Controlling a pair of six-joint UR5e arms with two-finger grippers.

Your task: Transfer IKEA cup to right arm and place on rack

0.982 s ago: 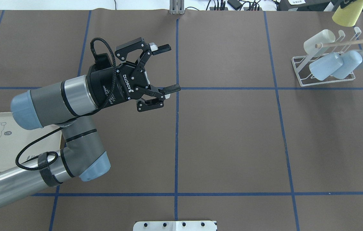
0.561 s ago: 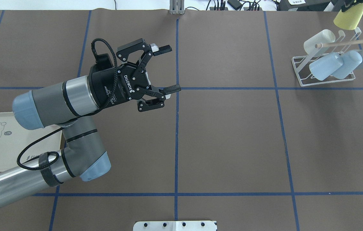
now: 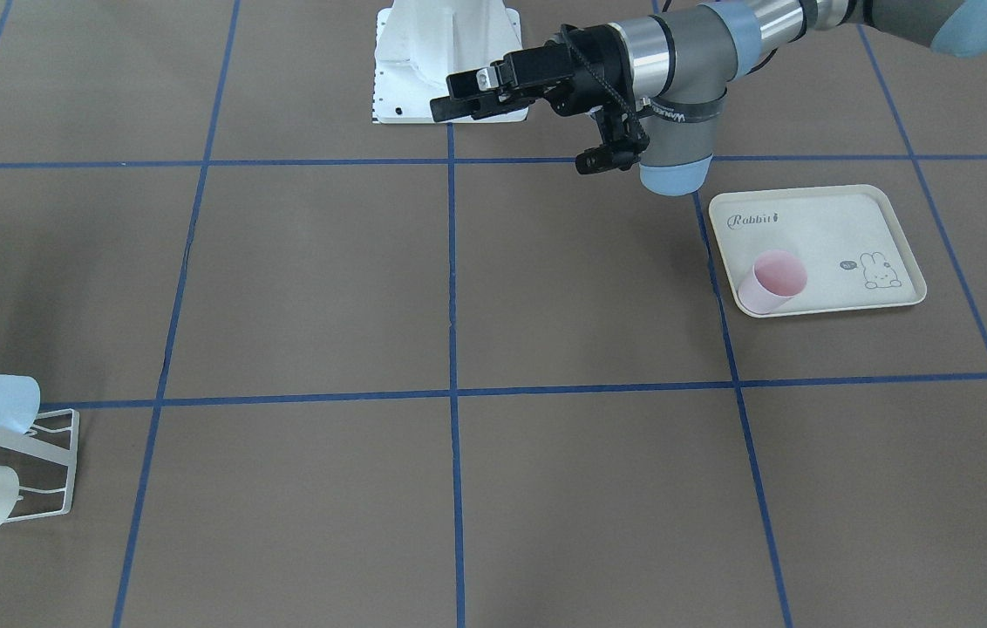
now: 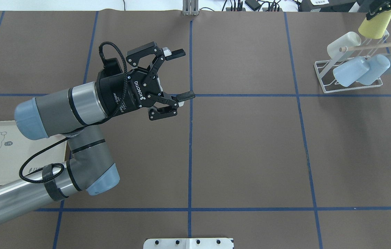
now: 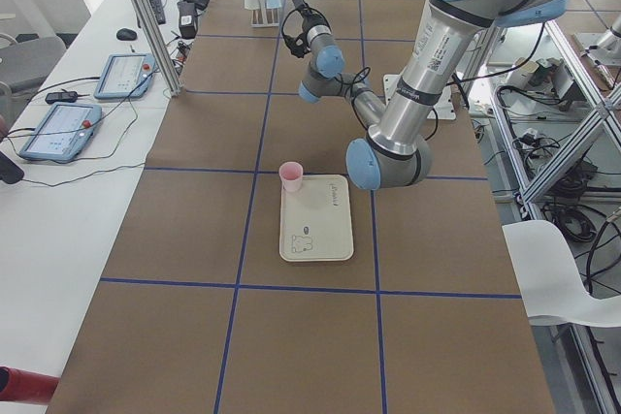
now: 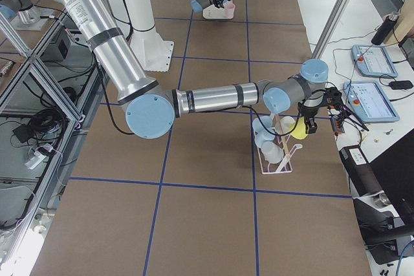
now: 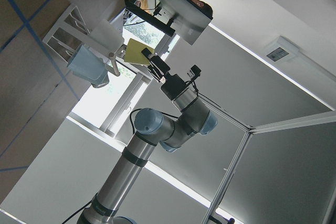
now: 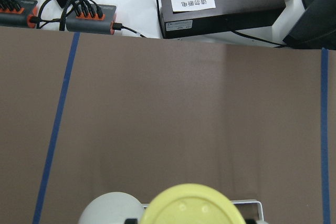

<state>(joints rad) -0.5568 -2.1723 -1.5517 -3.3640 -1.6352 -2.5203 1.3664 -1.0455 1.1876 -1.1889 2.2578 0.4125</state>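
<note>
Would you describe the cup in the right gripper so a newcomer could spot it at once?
Find the white wire rack at the overhead view's upper right. Close by its wooden dowel, the right gripper holds a yellow cup, the only yellow one; the racked cups are pale blue or cream.

Left arm [image 4: 57, 114], silver tubes, grey joints, pale blue caps, black pincer [image 4: 182, 73] lettered ROBOTIQ in white, silver screws [image 4: 129, 60], braided black cable [image 4: 112, 52] looped behind the pincer, black strap [image 4: 51, 183] farther back
</note>
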